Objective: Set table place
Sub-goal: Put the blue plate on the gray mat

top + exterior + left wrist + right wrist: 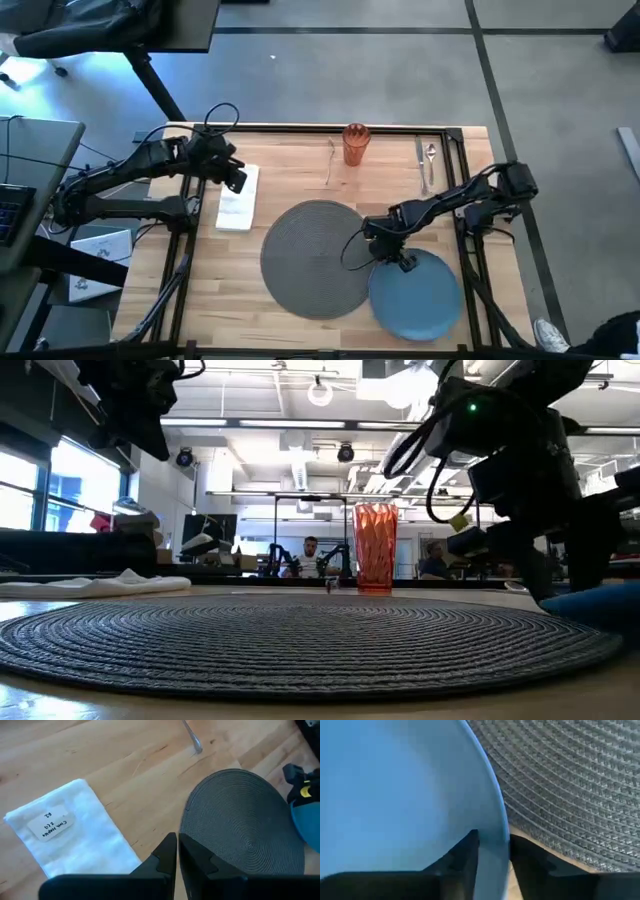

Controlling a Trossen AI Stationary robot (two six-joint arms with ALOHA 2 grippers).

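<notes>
A blue plate (415, 293) sits at the near right of the table, beside the grey round placemat (318, 258). My right gripper (395, 255) is shut on the plate's rim next to the placemat. A white napkin (238, 197) lies flat at the left. My left gripper (235, 178) hangs above the napkin, shut and holding nothing; the low view shows it high above the table (140, 410). An orange tumbler (355, 143) stands upright at the far edge, with a fork (329, 160) to its left and a knife and spoon (424, 165) to its right. My right gripper pinches the plate's rim (495, 837) on the side facing the placemat, one finger over the plate's inside and one outside the rim. The fingers come from above, slanting down. The plate stays low by the tabletop (600, 605); I cannot tell whether that edge is lifted.
Black rails (455, 135) frame the tabletop. Bare wood lies between the napkin and the placemat and along the near edge left of the placemat (220, 300). People and desks show in the room beyond the far edge.
</notes>
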